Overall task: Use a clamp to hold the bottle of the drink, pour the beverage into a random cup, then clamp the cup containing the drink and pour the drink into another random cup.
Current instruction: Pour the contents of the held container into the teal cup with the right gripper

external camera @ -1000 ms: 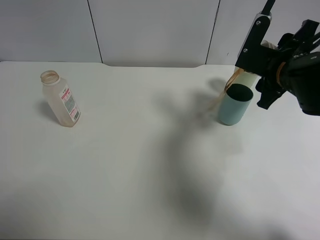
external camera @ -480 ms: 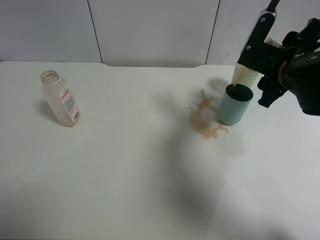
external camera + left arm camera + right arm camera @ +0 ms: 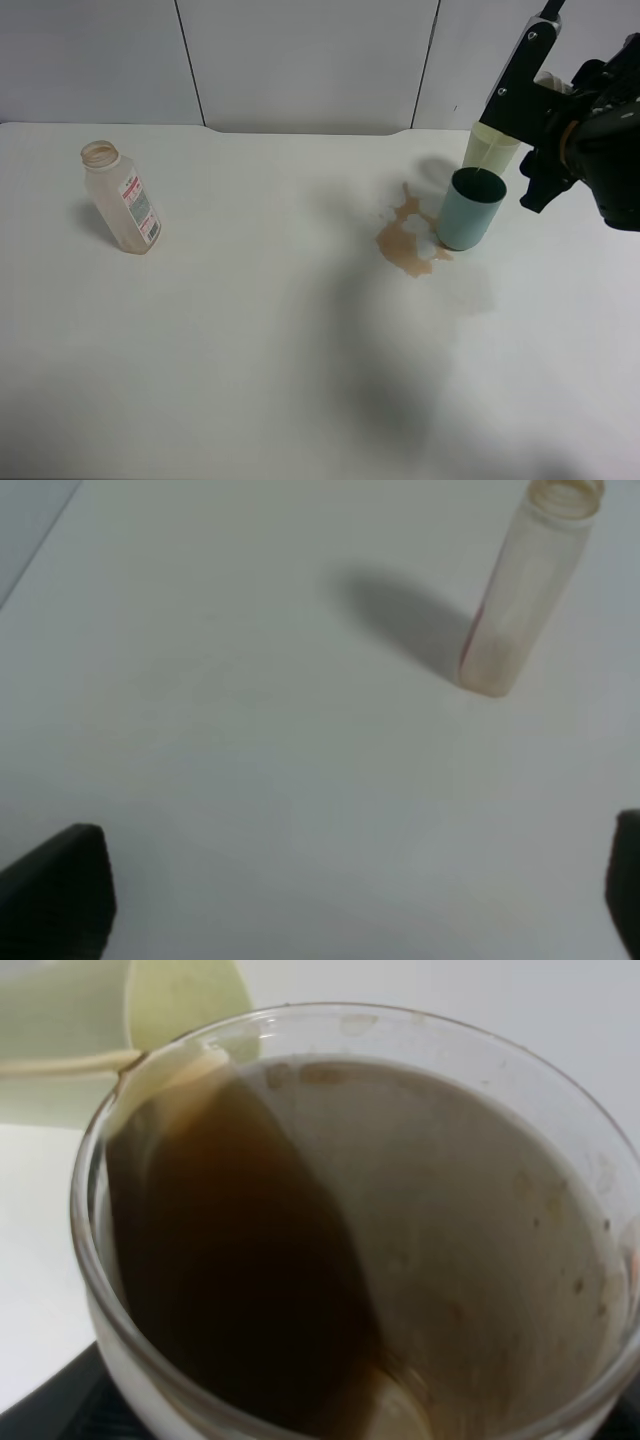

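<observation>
Right gripper (image 3: pixel 545 105) sits up above the teal cup (image 3: pixel 470 208), clamped on a clear cup (image 3: pixel 350 1230) tilted over it. From the high camera the arm hides nearly all of the clear cup, and the fingertips aren't visible either. The right wrist view fills in the rest: clear rim, cup tilted, brown beverage (image 3: pixel 240 1290) still pooled against one inner wall and running out over the rim in a thin stream, the other wall only smeared.

Spilled beverage lies as a brown puddle (image 3: pixel 408 242) on the surface (image 3: pixel 300 350), touching the teal cup's base on the side facing the bottle (image 3: pixel 122 199). The wrist views don't show the puddle at all. The teal cup's interior reads dark, so its level can't be told.

A pale yellow-green cup (image 3: pixel 490 148) stands just behind the teal cup, partly hidden by the arm; the right wrist view catches only its rim, cut off.

The bottle stands upright, capless, well apart from the teal cup, label facing the camera.

Left gripper (image 3: pixel 340 900) is out of the high view. Its own camera shows two dark fingers (image 3: pixel 55 890) at the frame corners, spread wide, nothing between them, bottle well apart from them.
</observation>
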Available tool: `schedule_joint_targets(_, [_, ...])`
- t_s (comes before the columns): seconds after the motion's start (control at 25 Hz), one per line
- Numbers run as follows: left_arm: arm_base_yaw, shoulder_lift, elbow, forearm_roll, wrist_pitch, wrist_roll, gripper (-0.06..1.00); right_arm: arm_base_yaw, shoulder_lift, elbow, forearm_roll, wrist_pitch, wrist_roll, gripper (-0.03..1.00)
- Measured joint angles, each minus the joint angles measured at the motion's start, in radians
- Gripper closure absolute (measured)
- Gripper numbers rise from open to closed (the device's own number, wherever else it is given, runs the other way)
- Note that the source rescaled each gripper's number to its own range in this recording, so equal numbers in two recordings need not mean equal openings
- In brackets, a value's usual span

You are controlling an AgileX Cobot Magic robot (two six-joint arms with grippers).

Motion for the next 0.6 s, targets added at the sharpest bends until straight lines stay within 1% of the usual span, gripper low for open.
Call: schedule_joint_targets(0.6, [0.000, 0.000, 0.000, 0.000, 0.001, 0.000, -0.06, 0.000, 0.000, 0.000, 0.000, 0.008, -0.105, 0.97])
